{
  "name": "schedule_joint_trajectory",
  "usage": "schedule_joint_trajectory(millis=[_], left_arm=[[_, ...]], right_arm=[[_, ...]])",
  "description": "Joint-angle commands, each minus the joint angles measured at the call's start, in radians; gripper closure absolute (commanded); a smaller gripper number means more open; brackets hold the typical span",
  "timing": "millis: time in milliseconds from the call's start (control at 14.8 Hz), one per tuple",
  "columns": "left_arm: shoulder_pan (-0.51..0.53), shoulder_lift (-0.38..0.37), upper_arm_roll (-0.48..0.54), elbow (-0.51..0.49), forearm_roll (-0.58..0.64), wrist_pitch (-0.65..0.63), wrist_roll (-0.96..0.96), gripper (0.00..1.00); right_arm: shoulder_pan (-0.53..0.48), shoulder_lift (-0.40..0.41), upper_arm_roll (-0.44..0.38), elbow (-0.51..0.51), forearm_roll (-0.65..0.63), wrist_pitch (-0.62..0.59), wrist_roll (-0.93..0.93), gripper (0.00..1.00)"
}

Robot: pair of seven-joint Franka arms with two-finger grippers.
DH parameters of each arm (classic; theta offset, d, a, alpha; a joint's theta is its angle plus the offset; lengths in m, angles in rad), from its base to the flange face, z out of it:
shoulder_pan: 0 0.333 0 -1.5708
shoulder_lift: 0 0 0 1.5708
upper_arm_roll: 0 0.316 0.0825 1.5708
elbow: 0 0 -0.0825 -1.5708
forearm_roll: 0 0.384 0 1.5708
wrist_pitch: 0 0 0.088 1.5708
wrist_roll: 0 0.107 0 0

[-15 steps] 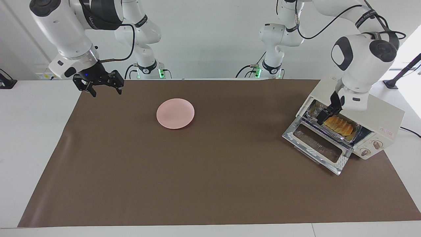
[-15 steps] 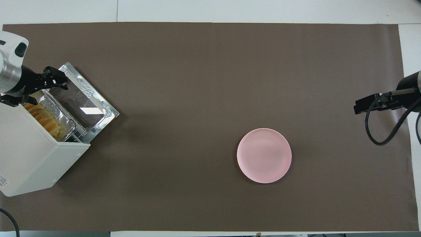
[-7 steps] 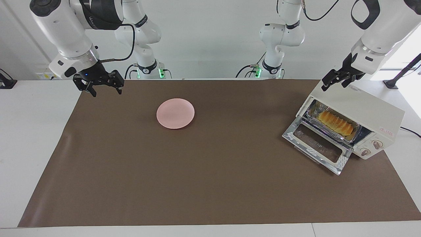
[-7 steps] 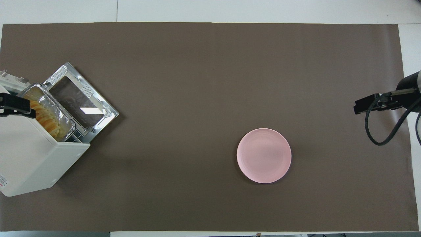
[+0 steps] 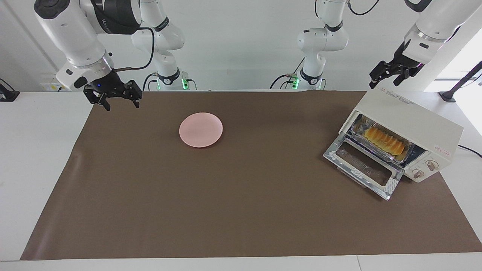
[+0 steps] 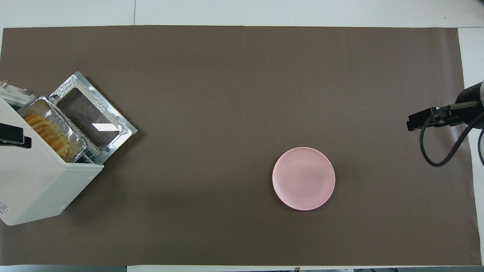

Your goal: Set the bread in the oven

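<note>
Brown mat [image 5: 241, 195] over a white table. Bread [image 5: 384, 140] sits in the foil tray [image 5: 361, 130] on the oven [image 5: 410, 120] rack, at the left arm's end, door [image 5: 363, 165] dropped open. Risk: door left down and tray poking out at the mouth, so a door swing could catch the tray rim. Left gripper [image 5: 389, 73] hangs above the oven's top, well clear of the bread, fingers apart, empty. Right gripper [image 5: 113, 98] waits over the mat's other end, spread, empty. Pink plate [image 5: 200, 129] bare.

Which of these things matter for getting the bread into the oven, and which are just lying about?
Part of the job:
- bread, in the foil tray
- oven, door down
- left pincer, open, over the oven

Lying about:
- pink plate
- right pincer, open, waiting
</note>
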Motion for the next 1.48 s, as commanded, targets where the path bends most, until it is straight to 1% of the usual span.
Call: schedule_joint_trajectory(millis=[0, 135, 202, 404, 471, 539, 606, 673, 808, 875, 1010, 1414], left_arm=[[0.013, 0.003, -0.014, -0.003, -0.018, 0.017, 0.01, 0.0], [0.015, 0.001, -0.012, -0.012, -0.018, 0.02, 0.01, 0.0], [0.016, -0.003, -0.012, -0.029, -0.016, 0.043, 0.01, 0.0], [0.015, -0.003, -0.012, -0.036, -0.016, 0.078, 0.013, 0.0], [0.019, 0.006, -0.012, -0.042, -0.015, 0.109, 0.013, 0.0], [0.016, 0.018, -0.012, -0.031, -0.009, 0.109, 0.022, 0.0], [0.013, 0.048, -0.012, 0.005, -0.004, 0.097, 0.032, 0.0], [0.013, 0.085, -0.014, 0.064, -0.003, 0.063, 0.035, 0.0], [0.011, 0.18, -0.014, 0.174, -0.009, -0.009, 0.041, 0.0], [0.013, 0.187, -0.014, 0.17, -0.019, 0.008, 0.045, 0.0], [0.01, 0.161, -0.014, 0.116, -0.019, 0.052, 0.053, 0.0], [-0.002, 0.162, -0.012, 0.115, -0.006, 0.071, 0.059, 0.0]], right_arm=[[-0.015, -0.02, 0.009, -0.02, 0.012, 0.006, 0.01, 0.0], [-0.015, -0.02, 0.009, -0.02, 0.012, 0.006, 0.01, 0.0], [-0.015, -0.02, 0.009, -0.02, 0.012, 0.006, 0.01, 0.0], [-0.015, -0.02, 0.009, -0.02, 0.012, 0.006, 0.01, 0.0], [-0.015, -0.02, 0.009, -0.02, 0.012, 0.006, 0.01, 0.0], [-0.015, -0.02, 0.009, -0.02, 0.012, 0.006, 0.01, 0.0], [-0.015, -0.02, 0.009, -0.02, 0.012, 0.006, 0.01, 0.0], [-0.015, -0.02, 0.009, -0.02, 0.012, 0.006, 0.01, 0.0], [-0.015, -0.02, 0.009, -0.02, 0.012, 0.006, 0.01, 0.0], [-0.015, -0.02, 0.009, -0.02, 0.012, 0.006, 0.01, 0.0], [-0.015, -0.02, 0.009, -0.02, 0.012, 0.006, 0.01, 0.0], [-0.015, -0.02, 0.009, -0.02, 0.012, 0.006, 0.01, 0.0]])
